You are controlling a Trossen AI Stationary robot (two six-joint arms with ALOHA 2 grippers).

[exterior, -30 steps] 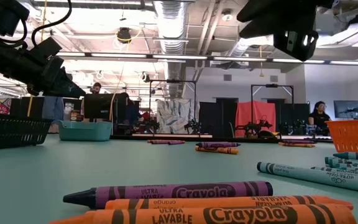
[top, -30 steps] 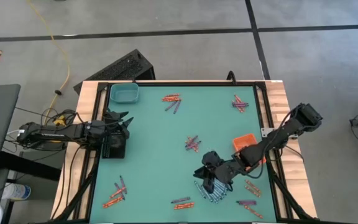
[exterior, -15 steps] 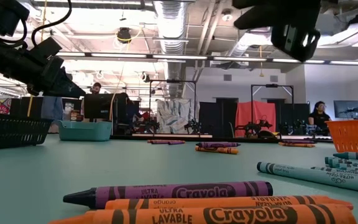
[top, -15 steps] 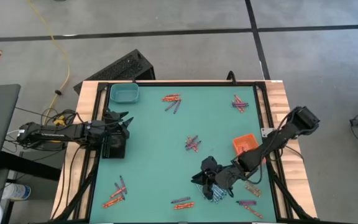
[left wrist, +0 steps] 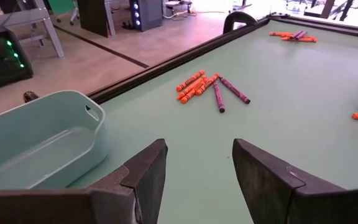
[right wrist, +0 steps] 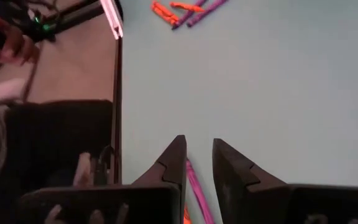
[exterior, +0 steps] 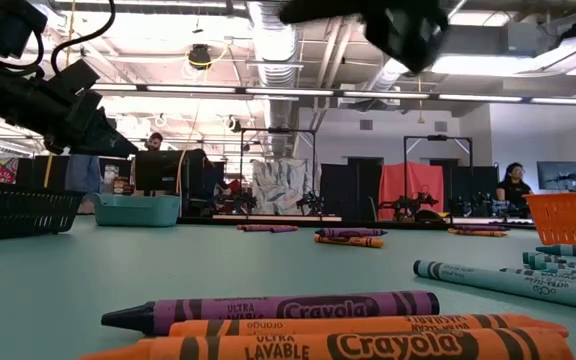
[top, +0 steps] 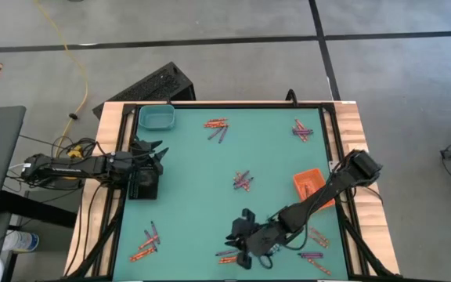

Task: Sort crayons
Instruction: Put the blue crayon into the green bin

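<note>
The right gripper [right wrist: 197, 163] hovers over the purple crayon [right wrist: 196, 190] near the surface's [top: 186, 196] front edge, fingers narrowly parted, holding nothing. The left gripper [left wrist: 197, 168] waits partly open beside the teal tray [left wrist: 39, 143], empty.

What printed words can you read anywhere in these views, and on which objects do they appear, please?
"ULTRA" and "Crayola": purple crayon, low view foreground.
"Crayola", mirrored, small print unreadable: upper orange crayon.
"ULTRA LAVABLE" and "Crayola": nearest orange crayon.
Pale blue-grey crayons: print too small to read.
</note>
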